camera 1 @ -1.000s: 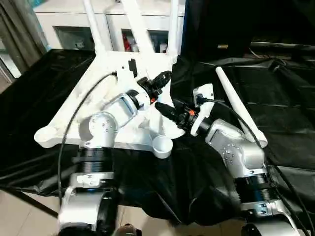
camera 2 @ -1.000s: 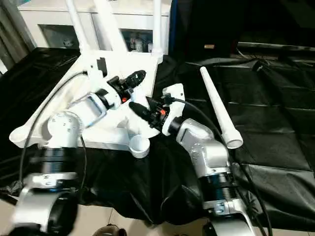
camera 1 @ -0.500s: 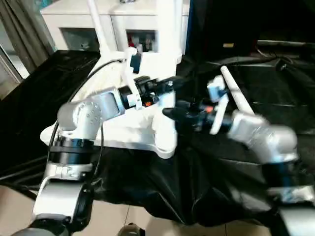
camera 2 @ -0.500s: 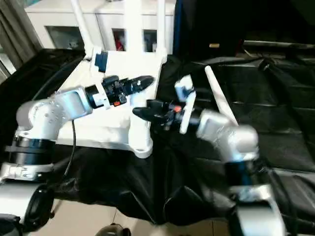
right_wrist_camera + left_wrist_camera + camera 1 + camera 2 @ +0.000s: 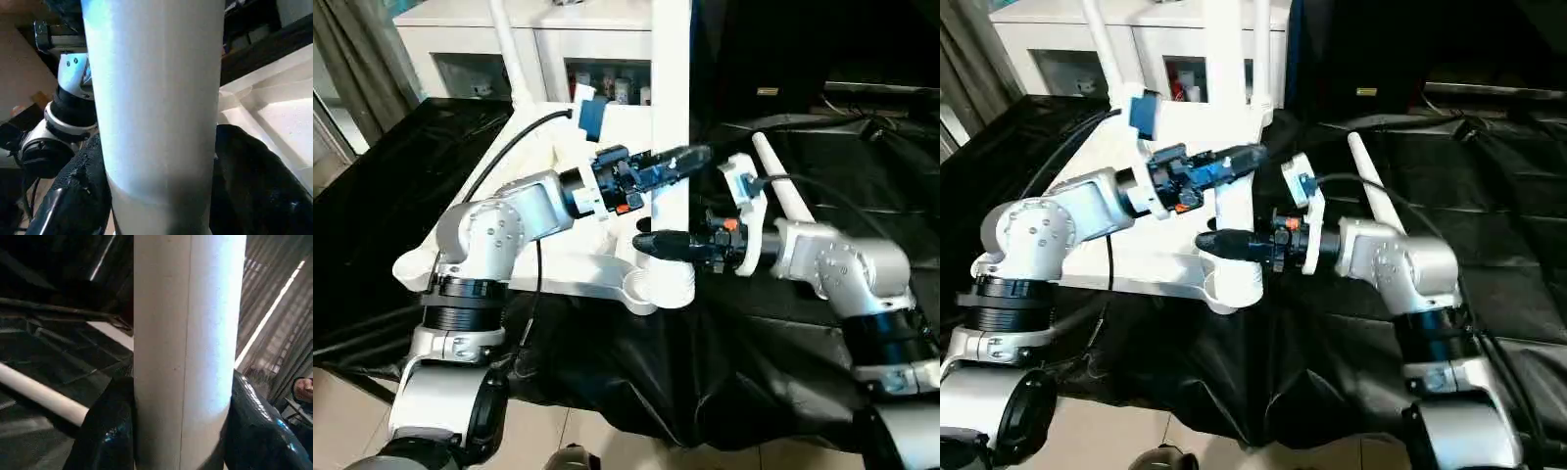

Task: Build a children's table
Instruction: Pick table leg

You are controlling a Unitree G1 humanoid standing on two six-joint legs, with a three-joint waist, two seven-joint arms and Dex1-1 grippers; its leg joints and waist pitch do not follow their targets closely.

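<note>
The small all-white plastic children's table (image 5: pixel 548 211) is lying upside down on a black cloth (image 5: pixel 773 362), its rimmed underside facing up. At its near right corner, 1 long round white leg (image 5: pixel 672 117) is standing upright. The left hand (image 5: pixel 690 155) is gripping this leg higher up, and the right hand (image 5: pixel 651 242) is open around it lower down, near the base. Another loose white tapered leg (image 5: pixel 1386 220) is lying on the cloth to the right.

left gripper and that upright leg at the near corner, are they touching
Touching. In the left wrist view the leg fills the space between the left gripper's two black fingers, both pressed against its sides with no gap.
</note>
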